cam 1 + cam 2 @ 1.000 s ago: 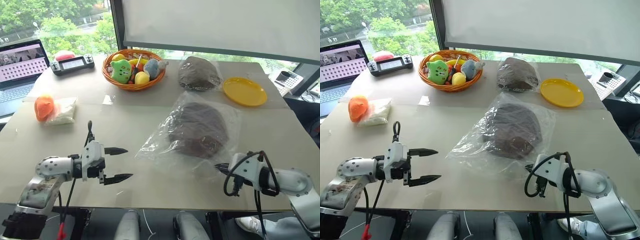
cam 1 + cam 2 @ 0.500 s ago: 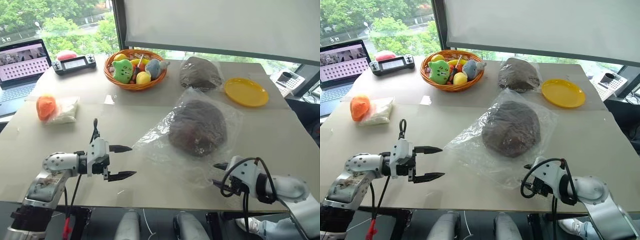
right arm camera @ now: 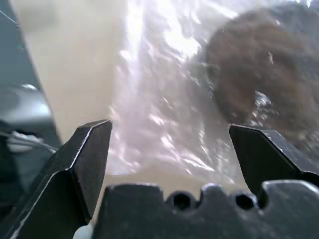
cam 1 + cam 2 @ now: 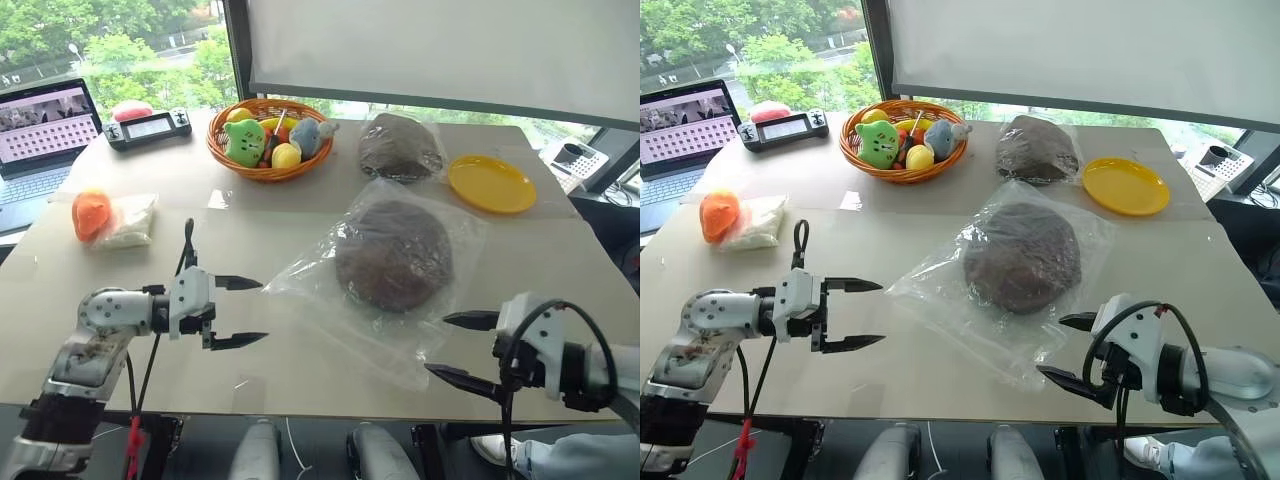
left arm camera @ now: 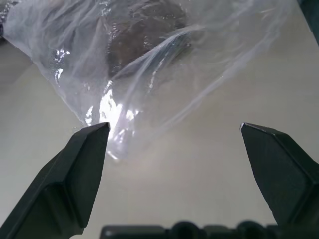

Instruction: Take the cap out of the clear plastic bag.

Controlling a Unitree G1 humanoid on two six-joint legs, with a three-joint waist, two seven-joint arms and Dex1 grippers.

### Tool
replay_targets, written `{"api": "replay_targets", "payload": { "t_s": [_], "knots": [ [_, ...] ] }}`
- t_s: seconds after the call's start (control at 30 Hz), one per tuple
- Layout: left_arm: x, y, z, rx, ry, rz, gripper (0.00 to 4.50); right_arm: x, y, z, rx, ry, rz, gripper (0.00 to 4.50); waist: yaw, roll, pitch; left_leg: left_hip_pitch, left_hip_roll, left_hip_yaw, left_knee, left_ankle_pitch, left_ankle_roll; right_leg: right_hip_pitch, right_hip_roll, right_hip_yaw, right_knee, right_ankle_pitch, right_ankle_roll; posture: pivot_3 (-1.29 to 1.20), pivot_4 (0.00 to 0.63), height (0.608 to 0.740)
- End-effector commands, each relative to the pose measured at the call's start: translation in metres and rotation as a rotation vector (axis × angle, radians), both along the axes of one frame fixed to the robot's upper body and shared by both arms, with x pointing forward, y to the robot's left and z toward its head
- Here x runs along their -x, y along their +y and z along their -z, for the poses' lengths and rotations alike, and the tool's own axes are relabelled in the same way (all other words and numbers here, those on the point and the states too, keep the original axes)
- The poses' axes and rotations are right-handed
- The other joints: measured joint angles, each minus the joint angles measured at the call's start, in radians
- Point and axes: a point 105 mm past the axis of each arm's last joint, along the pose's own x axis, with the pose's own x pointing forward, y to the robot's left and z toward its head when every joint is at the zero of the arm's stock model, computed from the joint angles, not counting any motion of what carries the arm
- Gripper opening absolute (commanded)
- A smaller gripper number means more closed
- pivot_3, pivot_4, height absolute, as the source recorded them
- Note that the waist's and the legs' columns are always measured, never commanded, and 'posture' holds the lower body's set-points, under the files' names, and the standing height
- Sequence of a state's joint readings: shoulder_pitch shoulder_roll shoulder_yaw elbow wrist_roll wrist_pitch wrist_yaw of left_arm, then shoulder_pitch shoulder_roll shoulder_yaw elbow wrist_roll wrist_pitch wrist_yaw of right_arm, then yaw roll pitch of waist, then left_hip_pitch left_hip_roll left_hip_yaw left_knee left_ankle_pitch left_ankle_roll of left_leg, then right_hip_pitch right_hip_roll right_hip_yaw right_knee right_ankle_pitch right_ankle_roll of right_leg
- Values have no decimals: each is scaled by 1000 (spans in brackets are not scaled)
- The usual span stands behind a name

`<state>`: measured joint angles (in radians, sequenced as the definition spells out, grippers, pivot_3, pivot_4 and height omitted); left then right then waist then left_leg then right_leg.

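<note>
The cap (image 4: 393,255), round and reddish dark brown, lies flat inside the clear plastic bag (image 4: 318,288) in the middle of the table. My left gripper (image 4: 262,310) hovers open just left of the bag's left corner, pointing at it, with nothing between its fingers. My right gripper (image 4: 437,345) is open at the bag's near right edge, its fingers above the plastic and holding nothing. The left wrist view looks along the fingers at the crinkled bag (image 5: 164,89) and the cap (image 5: 144,30). The right wrist view shows the cap (image 3: 259,74) under the plastic.
At the back stand a wicker basket (image 4: 228,158) of plush toys, a dark bundle wrapped in plastic (image 4: 400,146) and a yellow plate (image 4: 490,183). An orange toy (image 4: 90,215) and white packet (image 4: 130,222) lie at the left, near a laptop (image 4: 40,140).
My right gripper has opened, let go of the bag's near corner, and lifted back toward me. The bag and cap have settled flatter. My left gripper rose slightly toward the bag.
</note>
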<state>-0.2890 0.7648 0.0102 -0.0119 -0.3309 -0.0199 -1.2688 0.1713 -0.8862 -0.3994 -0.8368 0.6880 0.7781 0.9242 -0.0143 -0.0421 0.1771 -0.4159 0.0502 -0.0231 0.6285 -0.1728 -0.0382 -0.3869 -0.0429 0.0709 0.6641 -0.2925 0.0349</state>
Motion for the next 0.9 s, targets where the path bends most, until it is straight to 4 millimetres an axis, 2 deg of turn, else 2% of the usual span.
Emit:
{"api": "replay_targets", "payload": {
  "t_s": [0.03,0.23,0.4,0.5,0.7,0.83,0.9],
  "knots": [
    [-9,-10,-9,-34,-113,55,4500,5,25,-9,-90,-12,-57,4469,0,0,0,0,0,0,0,0,0,0,0,0,0,0,0,0,150,740],
    [-20,-29,5,-61,-165,120,4500,-2,52,-12,-225,-23,-60,4469,-2,0,0,-4,-1,0,0,0,0,-2,0,0,-1,1,-1,0,150,740],
    [-36,-52,16,-40,-210,122,4500,-2,58,-13,-257,-19,-50,4469,4,0,0,-5,-1,-2,2,0,0,-2,0,-1,0,1,0,0,150,740],
    [-47,-61,11,-13,-257,102,3830,0,58,-11,-260,-7,-46,4500,5,0,0,-6,-1,-2,4,0,0,-2,0,-2,0,2,1,0,150,740],
    [-57,-62,10,-27,-310,92,1644,4,60,-10,-274,8,-44,4500,-5,0,0,-6,-1,-2,4,0,1,-2,0,-1,0,2,0,0,150,740],
    [-59,-70,13,-34,-301,132,216,8,61,-8,-286,26,-48,4500,-1,0,0,-6,-1,-2,5,0,1,-2,0,-1,0,2,1,0,150,740],
    [-58,-75,13,-25,-268,176,90,8,62,-8,-289,31,-50,4500,2,0,0,-6,-1,-2,5,0,1,-2,0,-1,0,2,1,0,150,740]
  ]
}}
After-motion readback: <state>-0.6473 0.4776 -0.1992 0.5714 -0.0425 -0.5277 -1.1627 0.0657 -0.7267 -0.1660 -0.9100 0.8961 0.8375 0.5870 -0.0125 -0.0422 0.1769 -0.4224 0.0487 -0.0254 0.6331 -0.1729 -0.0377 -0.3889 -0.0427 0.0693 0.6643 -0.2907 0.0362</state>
